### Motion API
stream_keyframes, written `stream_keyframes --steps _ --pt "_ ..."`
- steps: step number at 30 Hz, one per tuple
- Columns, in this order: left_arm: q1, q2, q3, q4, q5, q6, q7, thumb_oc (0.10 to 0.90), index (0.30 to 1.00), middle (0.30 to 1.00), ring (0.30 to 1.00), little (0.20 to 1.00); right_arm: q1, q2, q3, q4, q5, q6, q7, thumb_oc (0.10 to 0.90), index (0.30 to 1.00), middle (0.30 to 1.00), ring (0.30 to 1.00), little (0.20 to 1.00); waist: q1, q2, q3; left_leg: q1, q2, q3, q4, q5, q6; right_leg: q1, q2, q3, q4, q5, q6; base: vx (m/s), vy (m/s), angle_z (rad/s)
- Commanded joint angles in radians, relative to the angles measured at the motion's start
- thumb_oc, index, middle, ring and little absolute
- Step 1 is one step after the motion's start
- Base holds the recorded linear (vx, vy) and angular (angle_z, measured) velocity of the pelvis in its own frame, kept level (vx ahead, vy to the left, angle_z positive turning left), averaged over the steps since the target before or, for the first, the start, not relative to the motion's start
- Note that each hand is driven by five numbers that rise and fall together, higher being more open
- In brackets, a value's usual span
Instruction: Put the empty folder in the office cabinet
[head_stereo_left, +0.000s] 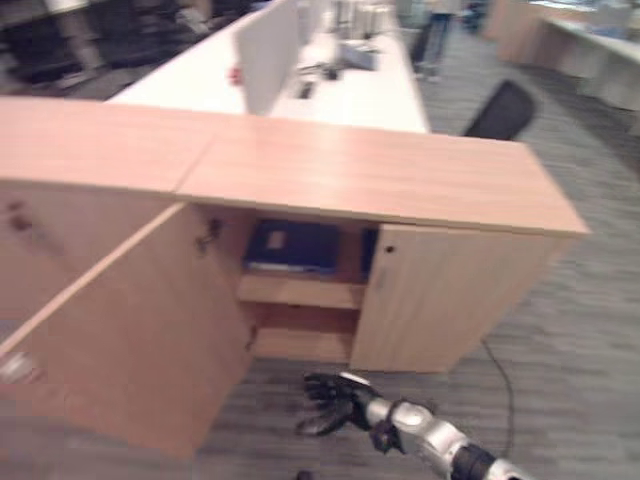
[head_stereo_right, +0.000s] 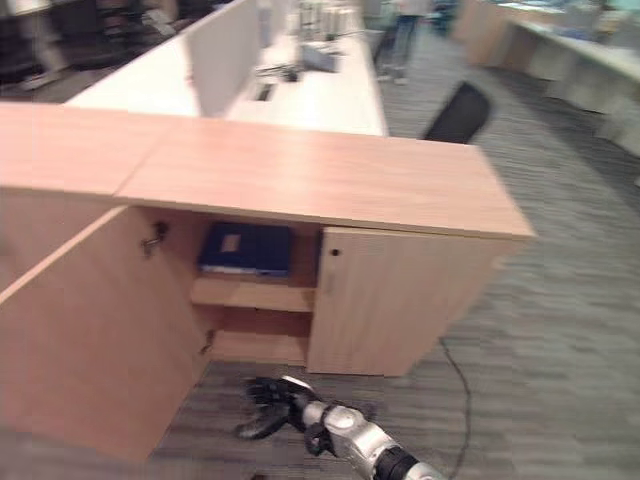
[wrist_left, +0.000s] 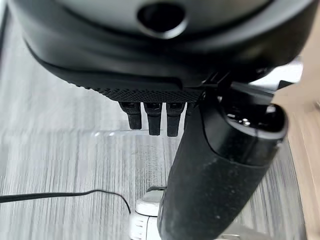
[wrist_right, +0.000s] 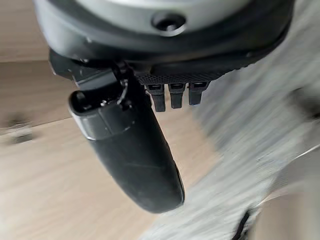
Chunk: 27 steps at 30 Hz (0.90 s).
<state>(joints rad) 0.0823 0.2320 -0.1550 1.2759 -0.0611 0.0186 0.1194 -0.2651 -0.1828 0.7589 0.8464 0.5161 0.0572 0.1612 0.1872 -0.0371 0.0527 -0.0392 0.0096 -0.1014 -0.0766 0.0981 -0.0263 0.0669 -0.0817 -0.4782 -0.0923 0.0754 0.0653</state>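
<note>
While the cabinet (head_stereo_left: 380, 180) stands with its left door (head_stereo_left: 130, 330) swung wide toward the near left and its right door (head_stereo_left: 440, 300) closed, the blue folder (head_stereo_left: 292, 247) already lies inside, flat on the upper shelf (head_stereo_left: 300, 291) in the open bay. Its broad face is up and its long axis appears to run left to right across the shelf; a pale label shows on its cover.

The right hand (head_stereo_left: 335, 402) hangs low over the grey carpet (head_stereo_left: 560, 340), near and slightly right of the open bay, its arm coming in from the near right. The folder lies up and far from its fingers, well apart, with the lower shelf and the cabinet's base between them. In the right wrist view the right hand (wrist_right: 150, 100) holds nothing: the fingers (wrist_right: 172, 95) hang loosely, the thumb stands away from them, and past them are only wood and carpet.

The left hand (wrist_left: 200, 150) shows in its own wrist view, also empty, its short row of fingers (wrist_left: 152, 117) relaxed and pointing down at the carpet, thumb alongside. Where it sits against the cabinet I cannot tell.

Of the two, the right hand is the one seen close to the opening. Judging by how things lie, the placing looks done, and the open left door is what remains, should closing be wanted.
</note>
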Motion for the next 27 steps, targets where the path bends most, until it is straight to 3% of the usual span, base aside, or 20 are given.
stream_keyframes --steps 1,2,4,6,7,8,12,14,15,16,17,19,22,23,24,27 --pt "-0.069 -0.014 -0.013 0.080 -0.062 -0.003 0.010 0.800 0.900 0.900 0.900 0.900 -0.037 0.088 -0.032 0.087 -0.110 -0.037 -0.073 0.800 0.900 0.900 0.900 0.900 0.007 -0.043 0.009 -0.012 0.009 -0.033 -0.009 -0.057 -0.034 -0.007 -0.065 0.000 0.007 -0.047 0.047 -0.01 -0.047 0.63" --pt "-0.076 -0.032 -0.030 0.079 -0.096 -0.008 0.010 0.800 0.900 0.900 0.900 0.900 -0.043 0.124 -0.132 0.314 -0.169 -0.028 -0.143 0.800 0.900 0.900 0.900 0.900 0.033 -0.031 0.006 -0.025 0.005 -0.065 -0.008 -0.050 -0.036 0.005 -0.065 -0.033 0.006 -0.055 0.045 0.00 -0.031 0.70" --pt "-0.089 -0.039 -0.035 0.079 -0.113 -0.007 0.007 0.800 0.900 0.900 0.900 0.900 -0.040 0.140 -0.227 0.455 -0.217 -0.013 -0.192 0.800 0.900 0.900 0.900 0.900 0.053 -0.021 0.004 -0.029 0.001 -0.090 -0.008 -0.047 -0.038 0.016 -0.067 -0.062 0.005 -0.061 0.046 0.01 -0.033 0.58" --pt "-0.091 -0.041 -0.026 0.083 -0.126 -0.006 0.006 0.800 0.900 0.900 0.900 0.900 -0.030 0.133 -0.291 0.511 -0.208 -0.007 -0.223 0.800 0.900 0.900 0.900 0.900 0.061 -0.016 0.002 -0.032 -0.001 -0.101 -0.009 -0.046 -0.039 0.023 -0.067 -0.076 0.005 -0.064 0.046 0.03 -0.009 0.43" --pt "-0.083 -0.038 0.000 0.096 -0.141 -0.002 0.000 0.800 0.900 0.900 0.900 0.900 0.006 0.110 -0.395 0.563 -0.158 -0.007 -0.248 0.800 0.900 0.900 0.900 0.900 0.072 -0.007 -0.005 -0.032 -0.006 -0.118 -0.009 -0.044 -0.041 0.031 -0.067 -0.091 0.005 -0.065 0.048 0.05 0.006 0.39" --pt "-0.078 -0.036 0.024 0.108 -0.155 -0.001 -0.002 0.800 0.900 0.900 0.900 0.900 0.034 0.101 -0.431 0.575 -0.143 -0.010 -0.248 0.800 0.900 0.900 0.900 0.900 0.076 -0.002 -0.009 -0.031 -0.007 -0.126 -0.009 -0.044 -0.042 0.035 -0.069 -0.099 0.005 -0.066 0.048 0.05 0.006 0.34" --pt "-0.054 -0.025 0.133 0.137 -0.244 0.006 -0.030 0.800 0.900 0.900 0.900 0.900 0.129 0.073 -0.443 0.579 -0.229 -0.003 -0.224 0.800 0.900 0.900 0.900 0.900 0.079 0.007 -0.022 -0.027 -0.015 -0.139 -0.007 -0.047 -0.041 0.042 -0.071 -0.104 0.005 -0.069 0.049 0.06 0.026 0.18" --pt "-0.053 -0.025 0.133 0.137 -0.244 0.005 -0.030 0.800 0.900 0.900 0.900 0.900 0.129 0.072 -0.443 0.579 -0.229 -0.003 -0.224 0.800 0.900 0.900 0.900 0.900 0.079 0.007 -0.023 -0.027 -0.015 -0.139 -0.007 -0.047 -0.041 0.042 -0.071 -0.104 0.005 -0.069 0.049 0.03 0.009 0.01" --pt "-0.036 -0.019 0.200 0.136 -0.320 0.002 -0.045 0.800 0.900 0.900 0.900 0.900 0.176 0.062 -0.405 0.569 -0.341 0.014 -0.196 0.800 0.900 0.900 0.900 0.900 0.082 0.007 -0.030 -0.025 -0.020 -0.149 -0.007 -0.050 -0.040 0.043 -0.071 -0.103 0.005 -0.073 0.049 0.08 0.021 0.01" --pt "-0.034 -0.013 0.222 0.133 -0.339 -0.003 -0.043 0.800 0.900 0.900 0.900 0.900 0.180 0.058 -0.398 0.567 -0.365 0.016 -0.189 0.800 0.900 0.900 0.900 0.900 0.084 0.006 -0.032 -0.025 -0.022 -0.149 -0.007 -0.051 -0.039 0.042 -0.072 -0.102 0.005 -0.073 0.050 0.14 -0.030 -0.02" --pt "0.032 0.037 0.257 0.108 -0.320 -0.003 -0.070 0.800 0.900 0.900 0.900 0.900 0.191 0.037 -0.416 0.552 -0.364 0.010 -0.182 0.800 0.900 0.900 0.900 0.900 0.110 0.012 -0.029 -0.018 -0.015 -0.159 -0.006 -0.074 -0.047 0.051 -0.065 -0.096 0.005 -0.095 0.055 0.09 -0.050 -0.01" --pt "0.055 0.050 0.285 0.095 -0.341 -0.016 -0.054 0.800 0.900 0.900 0.900 0.900 0.193 0.030 -0.424 0.568 -0.367 0.008 -0.178 0.800 0.900 0.900 0.900 0.900 0.124 0.015 -0.028 -0.020 -0.015 -0.164 -0.004 -0.075 -0.045 0.052 -0.065 -0.093 0.005 -0.095 0.055 0.03 -0.019 0.03" --pt "-0.026 0.066 0.278 0.064 -0.350 -0.051 0.005 0.800 0.900 0.900 0.900 0.900 0.199 0.014 -0.477 0.557 -0.342 -0.014 -0.215 0.800 0.900 0.900 0.900 0.900 0.122 0.005 0.004 -0.066 -0.002 -0.119 0.027 -0.063 -0.065 0.055 -0.088 -0.150 0.012 -0.097 0.057 -0.09 0.077 0.35" --pt "-0.042 0.073 0.284 -0.001 -0.356 -0.072 0.034 0.800 0.900 0.900 0.900 0.900 0.203 -0.022 -0.511 0.564 -0.342 -0.011 -0.226 0.800 0.900 0.900 0.900 0.900 0.106 0.012 0.016 -0.094 0.040 0.022 0.048 -0.062 -0.060 0.072 -0.115 -0.214 0.013 -0.095 0.065 -0.07 0.155 0.88" --pt "-0.037 0.078 0.289 -0.026 -0.355 -0.075 0.041 0.800 0.900 0.900 0.900 0.900 0.205 -0.030 -0.523 0.567 -0.344 -0.010 -0.224 0.800 0.900 0.900 0.900 0.900 0.105 0.020 0.016 -0.094 0.049 0.056 0.055 -0.061 -0.057 0.084 -0.120 -0.226 0.012 -0.094 0.070 -0.08 0.157 0.77" --pt "-0.019 0.105 0.322 -0.059 -0.382 -0.082 0.036 0.800 0.900 0.900 0.900 0.900 0.215 -0.043 -0.541 0.557 -0.355 -0.009 -0.211 0.800 0.900 0.900 0.900 0.900 0.098 0.032 0.002 -0.086 0.043 0.076 0.055 -0.068 -0.050 0.101 -0.130 -0.241 0.011 -0.087 0.079 0.06 0.087 1.13"
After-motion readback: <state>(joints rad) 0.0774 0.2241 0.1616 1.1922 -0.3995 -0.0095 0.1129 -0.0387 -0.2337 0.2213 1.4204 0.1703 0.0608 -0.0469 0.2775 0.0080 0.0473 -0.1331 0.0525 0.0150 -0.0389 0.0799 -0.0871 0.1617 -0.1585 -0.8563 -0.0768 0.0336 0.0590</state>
